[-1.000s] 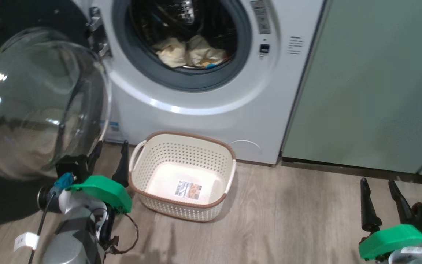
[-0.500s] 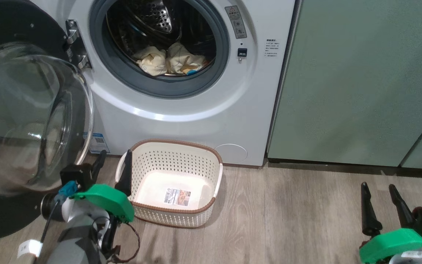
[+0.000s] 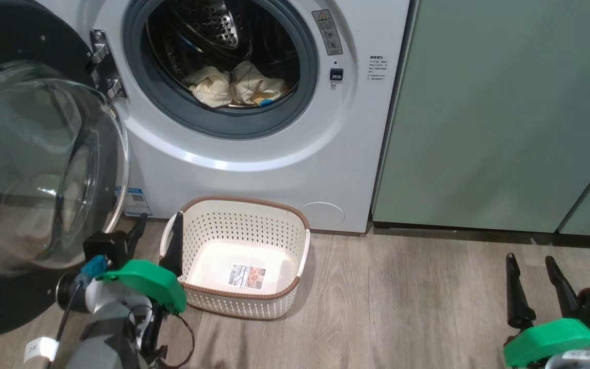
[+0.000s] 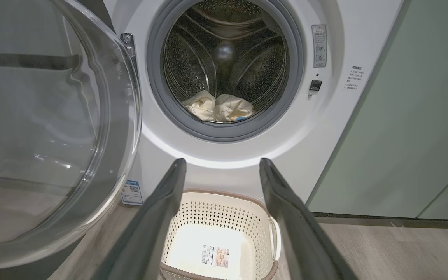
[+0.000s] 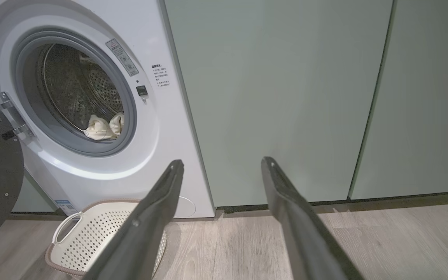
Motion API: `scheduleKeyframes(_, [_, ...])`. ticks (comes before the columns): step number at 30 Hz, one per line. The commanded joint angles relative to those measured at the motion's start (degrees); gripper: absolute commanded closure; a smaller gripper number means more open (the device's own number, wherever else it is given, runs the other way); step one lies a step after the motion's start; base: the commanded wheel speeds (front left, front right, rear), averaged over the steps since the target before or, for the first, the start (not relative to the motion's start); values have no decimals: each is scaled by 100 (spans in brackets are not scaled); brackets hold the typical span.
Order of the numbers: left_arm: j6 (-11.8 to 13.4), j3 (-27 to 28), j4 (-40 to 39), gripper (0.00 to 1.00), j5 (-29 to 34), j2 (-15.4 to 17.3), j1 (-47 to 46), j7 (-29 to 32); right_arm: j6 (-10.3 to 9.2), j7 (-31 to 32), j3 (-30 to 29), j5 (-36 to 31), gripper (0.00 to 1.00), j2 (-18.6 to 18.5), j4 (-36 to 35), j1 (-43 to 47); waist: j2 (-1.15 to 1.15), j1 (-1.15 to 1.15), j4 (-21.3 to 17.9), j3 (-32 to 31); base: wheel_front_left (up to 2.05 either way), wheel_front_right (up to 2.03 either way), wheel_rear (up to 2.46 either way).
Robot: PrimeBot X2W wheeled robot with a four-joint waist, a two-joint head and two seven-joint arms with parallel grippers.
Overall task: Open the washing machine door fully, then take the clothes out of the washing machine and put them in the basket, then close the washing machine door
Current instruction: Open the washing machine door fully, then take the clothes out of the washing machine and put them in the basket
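**Door Standing Open, Laundry Lying in the Drum**

The washing machine door is standing wide open at the left of the washing machine, its glass bowl bulging outward. The clothes are lying bunched at the bottom of the drum mouth, well above and beyond both claws. The left claw is hovering released, fingers spread and grasping nothing, just beside the left handle of the basket. The basket is sitting on the wood-look floor right in front of the machine, below the drum mouth, with a sticker showing inside. The right claw is hanging low at the right, likewise released, well apart from the basket and pointing toward the pale green cabinets.
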Motion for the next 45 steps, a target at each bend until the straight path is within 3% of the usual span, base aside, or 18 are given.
scheduleKeyframes(1, [-6, 172, -157, 0, 46, 114, -201, -36, 1, -56, 90, -34, 0, -35, -208, -110, 0, 0, -4, 2, 0, 0, 0])
scheduleKeyframes(35, [-50, -147, 106, 0, -149, 293, -318, -36, 1, -56, 36, -54, 0, 13, -198, -106, 0, 0, -12, 93, 1, -1, 0])
scheduleKeyframes(45, [-52, -479, 99, 0, -429, 409, -323, -36, 1, -56, 43, -33, 0, 31, -151, -122, 0, 0, 2, 137, 106, -106, 0])
